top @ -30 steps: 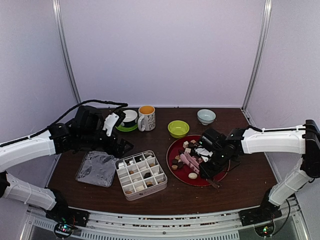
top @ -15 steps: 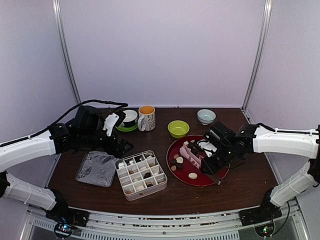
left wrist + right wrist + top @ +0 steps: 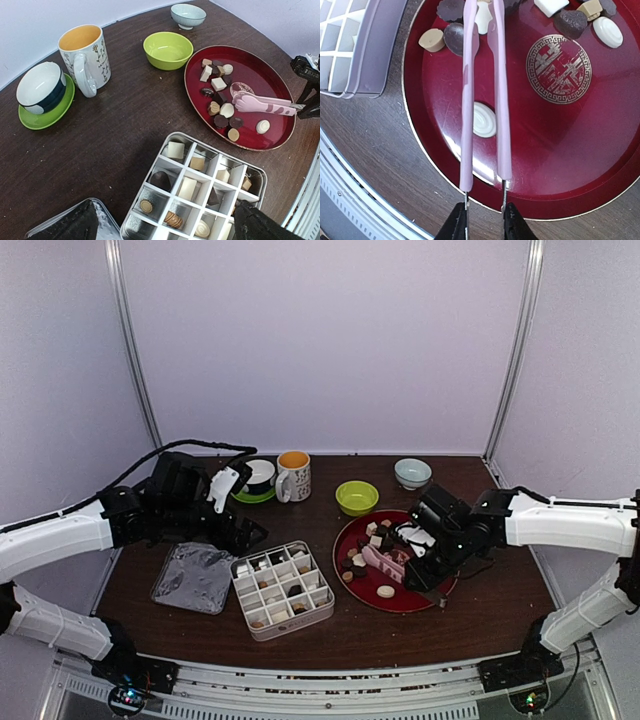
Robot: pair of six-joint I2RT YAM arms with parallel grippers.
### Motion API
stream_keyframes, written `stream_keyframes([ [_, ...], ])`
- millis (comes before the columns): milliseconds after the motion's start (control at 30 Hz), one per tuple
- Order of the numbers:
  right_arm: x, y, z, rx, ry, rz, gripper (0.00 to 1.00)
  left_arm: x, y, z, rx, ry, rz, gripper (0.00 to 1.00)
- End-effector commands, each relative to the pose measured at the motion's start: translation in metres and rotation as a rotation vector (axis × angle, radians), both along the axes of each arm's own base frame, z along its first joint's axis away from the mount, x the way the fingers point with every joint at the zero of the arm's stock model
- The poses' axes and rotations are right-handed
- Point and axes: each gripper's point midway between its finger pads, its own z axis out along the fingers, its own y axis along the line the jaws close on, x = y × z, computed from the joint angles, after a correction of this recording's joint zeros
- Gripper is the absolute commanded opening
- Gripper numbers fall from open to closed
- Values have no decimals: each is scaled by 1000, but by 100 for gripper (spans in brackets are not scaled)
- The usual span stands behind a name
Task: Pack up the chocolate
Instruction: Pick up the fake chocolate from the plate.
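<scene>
On the red plate [image 3: 260, 75], brown, tan and cream chocolate [image 3: 218, 84]

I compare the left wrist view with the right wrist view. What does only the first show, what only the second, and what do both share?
Only the left wrist view: the mug, the green bowl, the pale bowl, the cup on its saucer, and chocolate inside the box.
Only the right wrist view: the right gripper seen close, shut on the ends of the pink tongs.
Both: the red plate, the tongs, loose chocolate, the box.
</scene>
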Motion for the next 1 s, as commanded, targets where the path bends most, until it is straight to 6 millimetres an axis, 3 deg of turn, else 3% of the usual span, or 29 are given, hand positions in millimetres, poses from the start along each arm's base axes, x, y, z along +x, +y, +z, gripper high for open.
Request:
stream_keyframes([
  [0, -11, -11, -6, -18, 33, 7, 25, 9, -10, 20, -56, -34, -2, 98],
  [167, -26, -11, -6, 20, 70, 29, 25, 12, -14, 20, -61, -33, -9, 98],
  [367, -26, -10, 2, 47, 50, 36, 25, 15, -10, 20, -72, -41, 30, 98],
  [533, -27, -9, 1, 52, 53, 45, 24, 17, 8, 27, -77, -109, 99, 98],
  [767, -32, -12, 3, 50, 69, 51, 25, 27, 36, 21, -41, -123, 199, 98],
  [967, -31, -12, 6, 47, 59, 61, 25, 38, 83, 19, -35, -123, 380, 98],
])
